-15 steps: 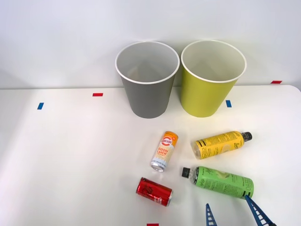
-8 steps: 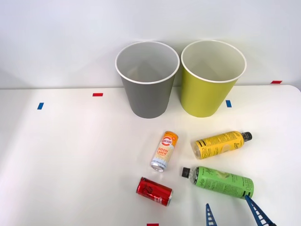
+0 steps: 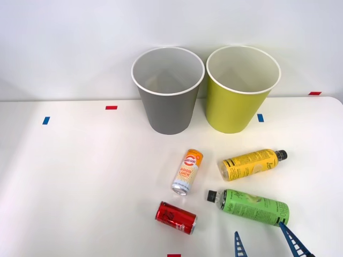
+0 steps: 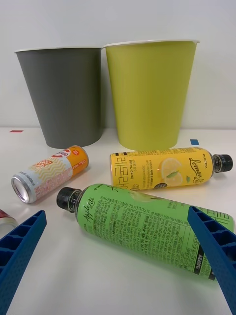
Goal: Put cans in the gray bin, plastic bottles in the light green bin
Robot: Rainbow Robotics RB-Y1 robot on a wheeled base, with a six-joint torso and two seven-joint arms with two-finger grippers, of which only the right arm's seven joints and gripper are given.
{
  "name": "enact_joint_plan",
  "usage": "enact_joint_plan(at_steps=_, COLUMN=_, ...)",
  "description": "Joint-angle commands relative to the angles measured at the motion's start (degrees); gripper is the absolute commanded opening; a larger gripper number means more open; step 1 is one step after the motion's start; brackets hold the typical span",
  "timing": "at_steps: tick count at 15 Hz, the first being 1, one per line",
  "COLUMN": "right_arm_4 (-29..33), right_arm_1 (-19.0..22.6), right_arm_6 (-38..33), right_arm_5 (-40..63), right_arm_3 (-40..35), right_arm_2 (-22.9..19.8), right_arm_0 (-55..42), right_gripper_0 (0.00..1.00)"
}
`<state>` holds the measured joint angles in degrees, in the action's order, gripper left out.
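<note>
Two bins stand at the table's back: the gray bin point(image 3: 168, 91) point(image 4: 61, 96) on the left, the light green bin point(image 3: 241, 88) point(image 4: 150, 93) on the right. Lying in front of them are a white-and-orange can point(image 3: 187, 172) point(image 4: 49, 172), a red can point(image 3: 176, 217), a yellow-label bottle point(image 3: 252, 163) point(image 4: 164, 169) and a green-label bottle point(image 3: 252, 206) point(image 4: 142, 221). My right gripper point(image 3: 262, 241) point(image 4: 118, 261) is open at the table's near edge, just short of the green-label bottle, its blue fingers point(image 4: 19, 251) spread wide.
Small red and blue tape marks point(image 3: 111, 107) dot the white table point(image 3: 80, 176). A white wall rises right behind the bins. The table's left half is bare.
</note>
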<state>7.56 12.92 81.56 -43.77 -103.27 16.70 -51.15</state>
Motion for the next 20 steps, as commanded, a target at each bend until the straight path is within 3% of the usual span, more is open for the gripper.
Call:
enact_joint_plan(at_steps=1, right_arm_4=0.0, right_arm_1=0.0, right_arm_6=0.0, right_arm_5=0.0, right_arm_3=0.0, right_arm_2=0.0, right_arm_0=0.0, right_gripper_0=1.0)
enact_joint_plan(at_steps=20, right_arm_4=0.1, right_arm_1=1.1, right_arm_6=1.0, right_arm_5=-0.8, right_arm_3=3.1, right_arm_2=-1.1, right_arm_0=3.5, right_gripper_0=1.0)
